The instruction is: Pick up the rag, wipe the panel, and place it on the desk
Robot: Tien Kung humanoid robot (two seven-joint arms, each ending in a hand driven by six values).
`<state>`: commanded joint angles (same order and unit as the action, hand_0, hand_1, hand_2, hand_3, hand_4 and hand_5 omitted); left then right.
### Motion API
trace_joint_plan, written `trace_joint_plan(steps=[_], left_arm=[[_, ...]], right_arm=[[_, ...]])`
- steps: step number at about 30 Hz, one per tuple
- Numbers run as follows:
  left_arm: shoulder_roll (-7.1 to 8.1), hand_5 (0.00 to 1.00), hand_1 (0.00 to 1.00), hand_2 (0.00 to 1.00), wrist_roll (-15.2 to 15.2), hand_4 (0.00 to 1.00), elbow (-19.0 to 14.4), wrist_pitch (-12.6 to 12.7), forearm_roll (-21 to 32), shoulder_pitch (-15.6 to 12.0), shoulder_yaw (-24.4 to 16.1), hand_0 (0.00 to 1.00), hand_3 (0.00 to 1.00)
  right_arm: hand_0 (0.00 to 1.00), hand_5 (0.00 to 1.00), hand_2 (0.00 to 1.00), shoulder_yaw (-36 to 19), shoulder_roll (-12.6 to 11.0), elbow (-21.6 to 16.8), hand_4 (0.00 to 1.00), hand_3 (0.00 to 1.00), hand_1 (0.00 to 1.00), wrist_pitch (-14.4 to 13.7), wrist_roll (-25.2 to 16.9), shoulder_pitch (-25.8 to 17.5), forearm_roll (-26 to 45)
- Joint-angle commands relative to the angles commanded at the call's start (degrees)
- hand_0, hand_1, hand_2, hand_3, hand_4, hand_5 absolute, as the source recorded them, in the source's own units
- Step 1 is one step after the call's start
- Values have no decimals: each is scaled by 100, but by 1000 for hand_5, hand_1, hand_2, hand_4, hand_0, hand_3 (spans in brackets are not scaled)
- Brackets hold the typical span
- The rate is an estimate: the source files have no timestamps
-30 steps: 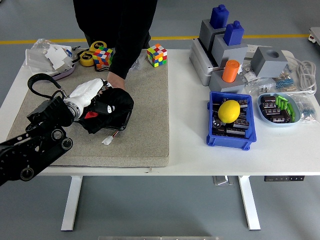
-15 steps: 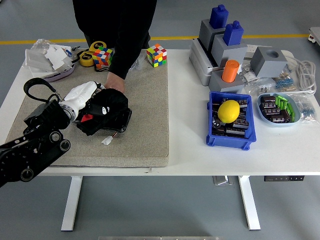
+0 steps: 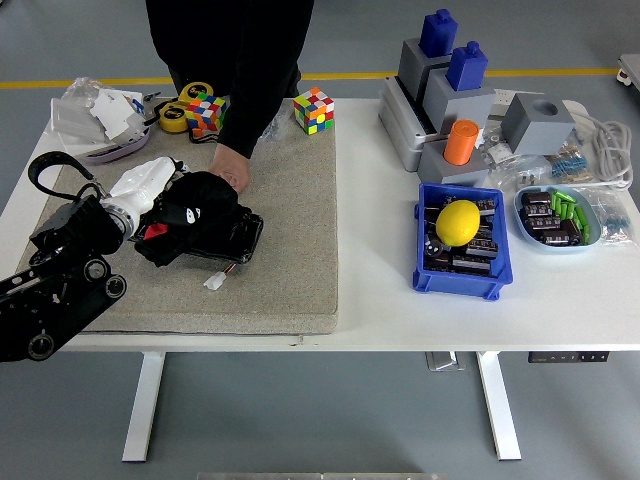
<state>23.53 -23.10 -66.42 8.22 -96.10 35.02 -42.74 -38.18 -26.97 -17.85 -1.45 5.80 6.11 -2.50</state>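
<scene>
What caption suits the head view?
Left hand wipes the panel with a black rag; a person's hand steadies it.

Black rag (image 3: pixel 190 215) on a beige mat (image 3: pixel 290 215); white surface (image 3: pixel 380 310); yellow ball (image 3: pixel 459 222) in a blue bin (image 3: pixel 455 280); multicoloured cubes (image 3: pixel 313 109).

We see a soft, matt black cloth rag (image 3: pixel 190 210) bunched on a glossy dark flat panel (image 3: pixel 232 240), over a rough beige felt-like mat (image 3: pixel 290 230). The smooth white tabletop (image 3: pixel 380 310) carries a shiny blue plastic bin (image 3: pixel 458 275) holding a glossy yellow ball (image 3: pixel 459 222).
</scene>
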Motion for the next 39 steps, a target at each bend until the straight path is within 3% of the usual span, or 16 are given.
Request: trace_joint_plan(steps=[11,23,39], left_arm=[[147,50,200,436,55,573,106,2,-1,-80,-134,266,580],[460,51,198,436,120,572,332,-13,7,-155,-369,268,582],[565,59,196,437,146,575,529,-3,-146,-209,-751,269,583]], right_arm=[[730,550,683,-59,3,6,998,608,671,7,21,-13,-28],[730,555,683,-109,10,11,998,610,671,10,40,-27,-41],[730,559,683,-91,20,-1,998,611,671,4,40,-21,-44]])
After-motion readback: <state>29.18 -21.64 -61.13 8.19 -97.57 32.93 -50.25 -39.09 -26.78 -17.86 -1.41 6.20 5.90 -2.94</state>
